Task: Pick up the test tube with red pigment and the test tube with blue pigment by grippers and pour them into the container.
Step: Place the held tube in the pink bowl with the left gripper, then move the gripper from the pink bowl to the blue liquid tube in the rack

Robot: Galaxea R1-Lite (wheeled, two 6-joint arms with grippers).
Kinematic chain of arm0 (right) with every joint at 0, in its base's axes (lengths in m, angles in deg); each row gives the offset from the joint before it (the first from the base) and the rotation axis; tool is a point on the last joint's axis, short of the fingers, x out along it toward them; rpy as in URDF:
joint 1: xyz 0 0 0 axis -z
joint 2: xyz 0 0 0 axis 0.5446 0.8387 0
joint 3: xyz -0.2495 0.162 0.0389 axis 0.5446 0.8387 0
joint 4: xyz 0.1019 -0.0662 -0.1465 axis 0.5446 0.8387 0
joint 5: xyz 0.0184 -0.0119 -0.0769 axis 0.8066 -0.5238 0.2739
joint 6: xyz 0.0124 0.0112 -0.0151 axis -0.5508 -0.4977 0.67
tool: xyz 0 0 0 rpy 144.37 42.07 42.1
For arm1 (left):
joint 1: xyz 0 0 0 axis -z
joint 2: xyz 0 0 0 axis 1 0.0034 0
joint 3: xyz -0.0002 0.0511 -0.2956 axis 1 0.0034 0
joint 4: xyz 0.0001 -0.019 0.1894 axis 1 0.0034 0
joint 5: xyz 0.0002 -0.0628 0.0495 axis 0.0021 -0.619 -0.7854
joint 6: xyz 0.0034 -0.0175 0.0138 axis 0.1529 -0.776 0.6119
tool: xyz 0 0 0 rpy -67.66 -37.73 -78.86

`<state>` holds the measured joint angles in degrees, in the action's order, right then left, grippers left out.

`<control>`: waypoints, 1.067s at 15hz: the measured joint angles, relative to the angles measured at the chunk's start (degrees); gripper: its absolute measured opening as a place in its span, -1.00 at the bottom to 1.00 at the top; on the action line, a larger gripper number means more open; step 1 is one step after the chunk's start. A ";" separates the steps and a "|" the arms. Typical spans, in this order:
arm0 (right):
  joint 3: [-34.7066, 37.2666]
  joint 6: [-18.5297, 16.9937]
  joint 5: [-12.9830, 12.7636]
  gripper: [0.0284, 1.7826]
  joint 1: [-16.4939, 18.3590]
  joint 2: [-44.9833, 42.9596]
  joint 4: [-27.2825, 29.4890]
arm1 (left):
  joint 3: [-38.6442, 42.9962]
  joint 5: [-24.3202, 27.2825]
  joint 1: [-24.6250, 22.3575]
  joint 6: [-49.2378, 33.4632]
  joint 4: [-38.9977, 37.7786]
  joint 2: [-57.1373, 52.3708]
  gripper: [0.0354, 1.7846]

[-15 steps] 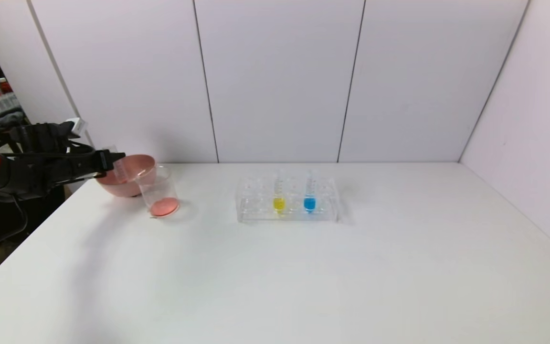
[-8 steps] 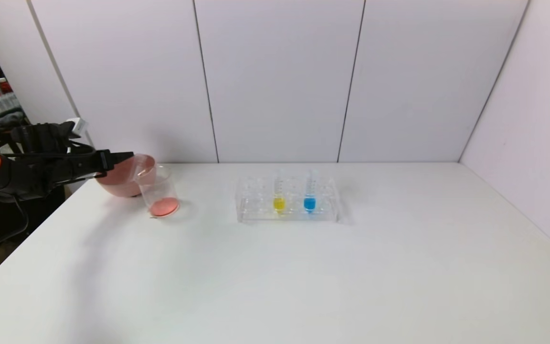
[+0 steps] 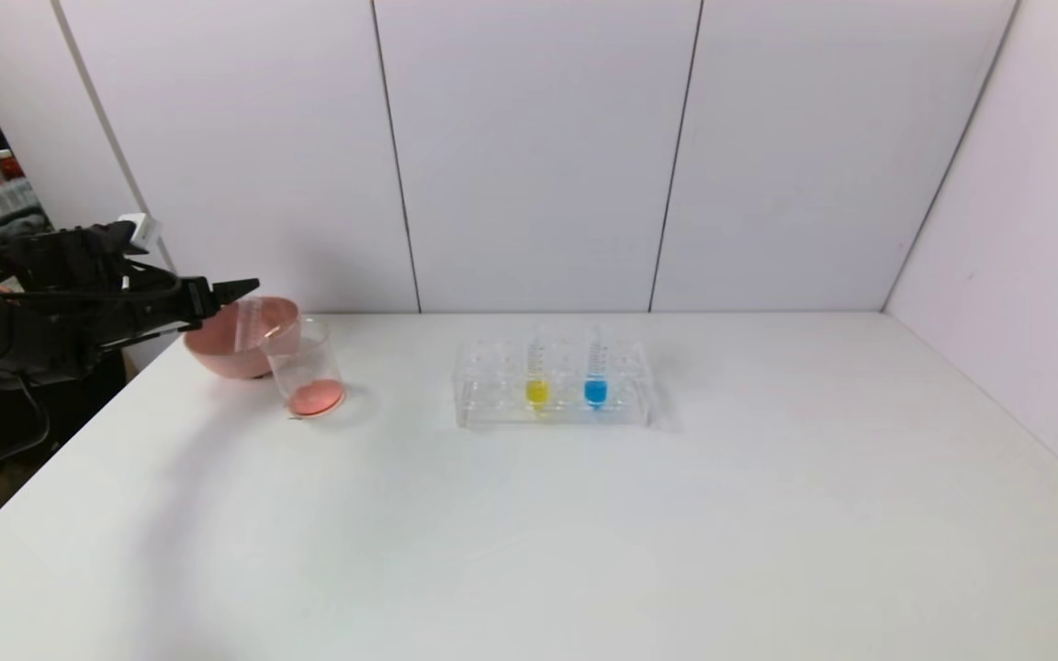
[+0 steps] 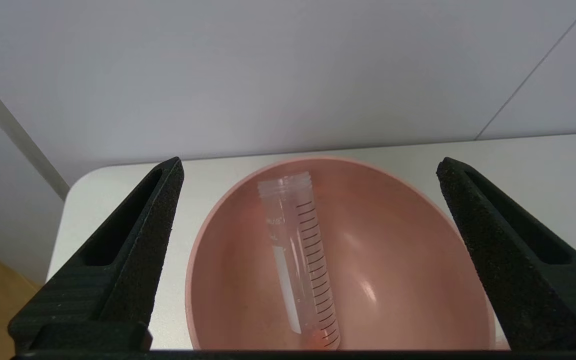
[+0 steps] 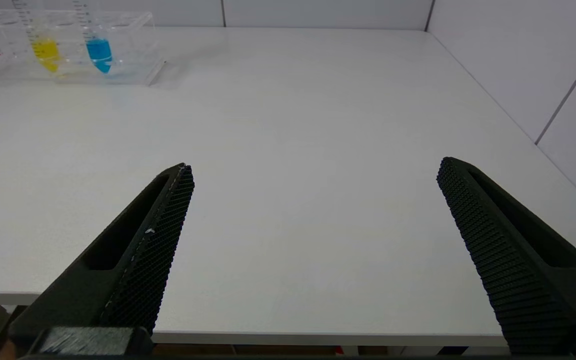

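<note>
Left pincer point(image 4: 308, 170) spread wide above pink bowl point(image 3: 217, 353) at tabletop's point(image 3: 584, 514) far left corner, gripping nothing; red tube point(image 4: 300, 255) lying inside bowl below. Beaker point(image 3: 304, 367) alongside. Blue tube point(image 3: 595, 372) upright in rack point(image 3: 483, 395), mid-tabletop. Right pincer point(image 5: 313, 170) splayed, empty, over near edge.

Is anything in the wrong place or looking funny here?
Yes: an emptied test tube lies slanted inside the pink bowl, not standing in the rack like the yellow and blue tubes. The left gripper hangs above it, fingers wide apart. No spill shows.
</note>
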<state>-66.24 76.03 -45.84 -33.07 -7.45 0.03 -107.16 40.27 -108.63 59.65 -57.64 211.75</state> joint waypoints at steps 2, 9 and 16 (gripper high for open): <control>0.00 0.00 0.00 0.99 0.00 0.00 0.00 | 2.15 0.00 0.13 -0.06 -1.71 -2.67 0.98; 0.00 0.00 0.00 0.99 -0.02 0.00 0.00 | 14.31 0.04 2.21 0.38 -2.23 -18.03 0.98; 0.00 0.00 0.00 0.99 0.02 0.00 -0.02 | 30.68 0.41 4.66 -0.20 -1.60 -36.36 0.98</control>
<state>-66.24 76.03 -45.84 -33.05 -7.45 0.00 -76.48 40.69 -103.97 59.46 -59.23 175.39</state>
